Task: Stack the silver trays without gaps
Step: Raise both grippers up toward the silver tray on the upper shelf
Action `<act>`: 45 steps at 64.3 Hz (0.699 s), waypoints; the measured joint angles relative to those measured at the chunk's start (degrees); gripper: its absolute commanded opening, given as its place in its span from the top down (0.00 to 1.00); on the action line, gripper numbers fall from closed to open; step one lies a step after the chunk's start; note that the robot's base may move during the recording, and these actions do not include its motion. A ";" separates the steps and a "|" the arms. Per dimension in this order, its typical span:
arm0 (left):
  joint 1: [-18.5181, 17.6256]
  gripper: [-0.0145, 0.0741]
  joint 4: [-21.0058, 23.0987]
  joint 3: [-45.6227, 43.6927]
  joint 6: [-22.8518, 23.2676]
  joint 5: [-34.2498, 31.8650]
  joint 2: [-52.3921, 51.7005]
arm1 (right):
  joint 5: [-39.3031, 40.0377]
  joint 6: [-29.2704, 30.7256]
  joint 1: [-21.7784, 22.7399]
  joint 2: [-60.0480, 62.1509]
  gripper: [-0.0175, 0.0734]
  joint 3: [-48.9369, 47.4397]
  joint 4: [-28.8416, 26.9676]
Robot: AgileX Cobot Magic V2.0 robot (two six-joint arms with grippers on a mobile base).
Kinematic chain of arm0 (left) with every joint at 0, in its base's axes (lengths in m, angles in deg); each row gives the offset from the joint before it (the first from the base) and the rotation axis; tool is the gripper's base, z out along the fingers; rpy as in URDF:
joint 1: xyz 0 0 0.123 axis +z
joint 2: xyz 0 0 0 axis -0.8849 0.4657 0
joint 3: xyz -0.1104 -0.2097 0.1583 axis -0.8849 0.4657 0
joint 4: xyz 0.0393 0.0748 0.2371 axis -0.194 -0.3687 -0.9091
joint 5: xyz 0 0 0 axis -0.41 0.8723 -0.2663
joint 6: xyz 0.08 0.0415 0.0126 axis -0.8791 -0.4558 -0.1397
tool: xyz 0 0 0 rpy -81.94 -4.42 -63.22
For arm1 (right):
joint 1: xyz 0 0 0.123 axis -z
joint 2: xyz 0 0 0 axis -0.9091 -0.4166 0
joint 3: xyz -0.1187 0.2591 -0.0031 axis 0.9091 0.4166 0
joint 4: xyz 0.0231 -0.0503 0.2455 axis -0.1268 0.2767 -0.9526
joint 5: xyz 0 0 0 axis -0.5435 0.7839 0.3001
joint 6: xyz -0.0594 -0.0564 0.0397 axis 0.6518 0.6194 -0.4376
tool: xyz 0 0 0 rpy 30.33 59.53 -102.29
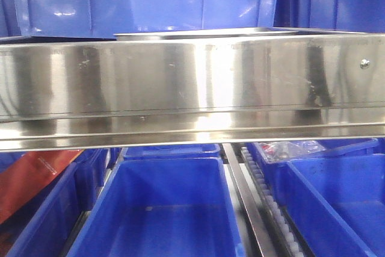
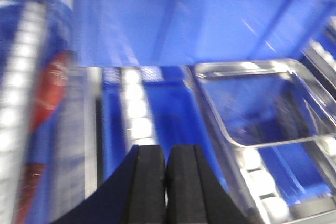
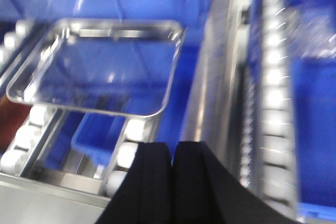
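A silver tray (image 3: pixel 100 66) rests on white rollers, up and left of my right gripper (image 3: pixel 174 153), which is shut and empty. The same kind of silver tray (image 2: pixel 262 103) shows in the left wrist view, up and right of my left gripper (image 2: pixel 166 156), also shut and empty. In the front view only a thin tray rim (image 1: pixel 210 33) shows above the wide brushed-steel band (image 1: pixel 192 82). Both wrist views are blurred. Neither gripper shows in the front view.
Blue plastic bins stand behind the tray (image 2: pixel 184 19) and below the band (image 1: pixel 162 209), (image 1: pixel 343 203). Roller tracks (image 3: pixel 273 103) and a steel rail (image 3: pixel 210 93) run beside the tray. A red package (image 1: pixel 30 179) lies lower left.
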 measured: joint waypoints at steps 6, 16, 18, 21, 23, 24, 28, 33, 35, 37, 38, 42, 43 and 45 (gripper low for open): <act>-5.48 0.86 -2.03 -0.86 2.00 -1.39 4.96 | 1.84 0.00 -3.63 -4.52 0.89 -0.81 0.53; -13.58 0.86 -10.79 -4.53 10.11 -1.98 14.24 | 4.74 0.10 -7.12 -11.55 0.89 -2.89 1.40; -14.64 0.86 -12.18 -5.27 11.39 -1.98 15.88 | 4.89 0.10 -7.26 -12.56 0.89 -3.37 1.46; -16.44 0.86 -14.01 -6.67 13.16 -1.98 18.60 | 5.32 0.10 -7.30 -14.17 0.89 -4.15 1.90; -17.15 0.86 -14.80 -7.50 13.81 -1.98 20.14 | 5.42 0.10 -7.30 -15.28 0.89 -4.61 2.16; -17.47 0.86 -14.98 -8.17 14.23 -1.98 20.91 | 5.46 0.10 -7.30 -15.71 0.89 -4.82 2.34; -18.76 0.86 -15.64 -10.15 15.49 -1.98 24.60 | 5.67 0.10 -7.30 -17.43 0.89 -5.89 2.65; -19.92 0.85 -15.90 -12.40 16.43 -1.77 27.94 | 5.91 0.10 -7.30 -19.77 0.89 -7.35 2.80; -20.32 0.85 -16.02 -13.14 16.74 -1.73 29.40 | 6.16 0.10 -7.30 -20.51 0.89 -7.85 2.92; -20.64 0.84 -16.00 -13.81 17.03 -1.62 30.46 | 6.28 0.10 -7.30 -21.20 0.89 -8.43 3.17; -20.74 0.83 -16.00 -14.13 17.25 -1.62 30.97 | 6.28 0.10 -7.30 -21.55 0.89 -8.66 3.30; -20.94 0.76 -16.00 -15.36 17.79 -1.46 32.91 | 6.27 0.10 -7.30 -23.10 0.89 -9.57 4.27; -20.94 0.75 -16.00 -15.60 17.94 -1.47 33.27 | 6.26 0.10 -7.40 -23.48 0.89 -9.82 4.59; -20.94 0.71 -16.00 -16.19 18.24 -1.47 34.12 | 5.89 0.10 -7.39 -24.21 0.89 -10.47 5.18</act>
